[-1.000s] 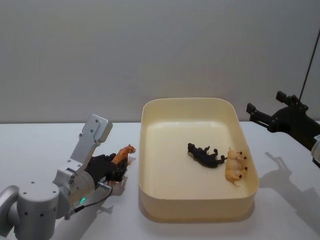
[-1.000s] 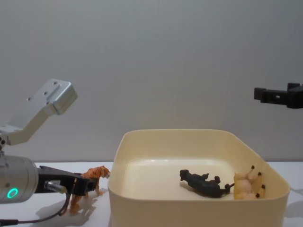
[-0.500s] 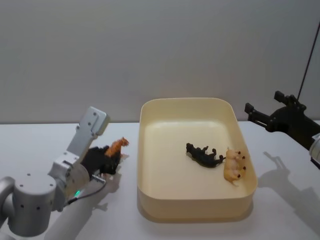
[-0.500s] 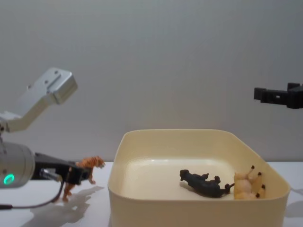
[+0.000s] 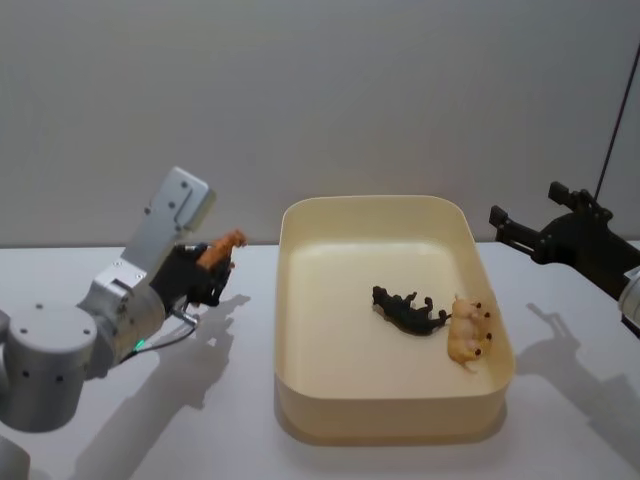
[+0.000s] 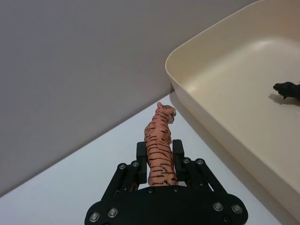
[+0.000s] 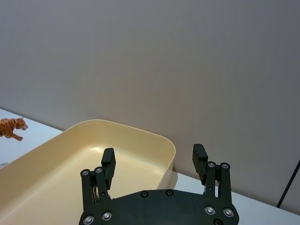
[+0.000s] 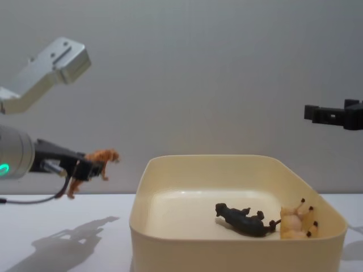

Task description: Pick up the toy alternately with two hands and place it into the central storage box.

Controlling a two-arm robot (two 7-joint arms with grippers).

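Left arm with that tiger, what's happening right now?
The left end effector is shut on the toy tiger and holds it in the air beside the cream storage box. A black toy animal and a tan one already lie inside. The right end effector hangs open above the box's right side.

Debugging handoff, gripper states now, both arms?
Left gripper: shut on the tiger, lifted off the table left of the box.
Right gripper: open, holding nothing, raised by the box's right side.
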